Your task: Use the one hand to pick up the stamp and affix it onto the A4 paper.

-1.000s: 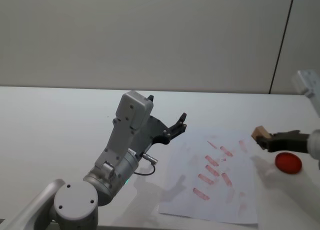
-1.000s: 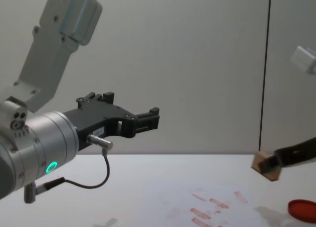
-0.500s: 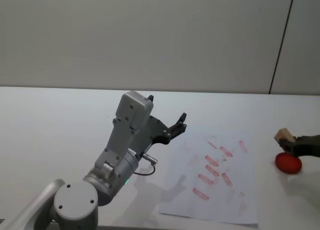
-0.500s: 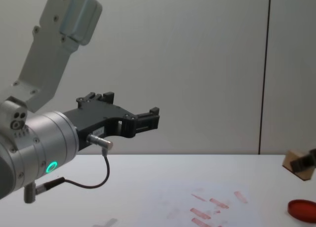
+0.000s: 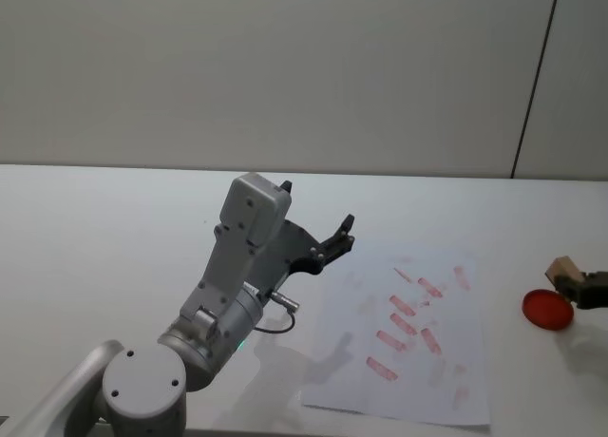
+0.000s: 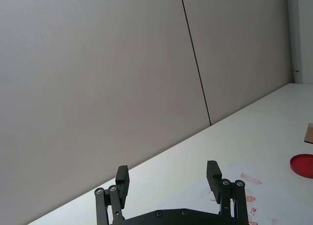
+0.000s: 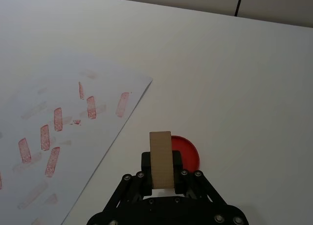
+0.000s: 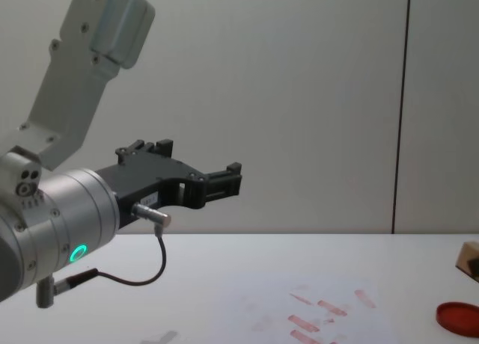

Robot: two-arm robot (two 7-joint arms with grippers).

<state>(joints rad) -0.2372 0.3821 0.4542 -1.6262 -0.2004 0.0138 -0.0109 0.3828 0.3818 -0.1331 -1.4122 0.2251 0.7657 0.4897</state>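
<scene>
At the table's right edge, the stamp [image 7: 161, 159] is pinched upright in the right gripper [image 7: 161, 173], above the near rim of the ink pad [image 7: 183, 154] and well clear of the paper [image 7: 63, 132]. Poor inking or a crooked print could follow — a tilted block would cause it. No containers are present; the pad is flat. The left gripper [image 6: 168, 183] is held parked and spread — nothing between its fingers

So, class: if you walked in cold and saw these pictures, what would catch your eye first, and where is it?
Probably the left gripper, raised high above the table's middle with its fingers spread and holding nothing. Next, the A4 paper, dotted with red stamp marks, lying to its right. At the far right edge, the right gripper holds the stamp just above the red ink pad.
</scene>
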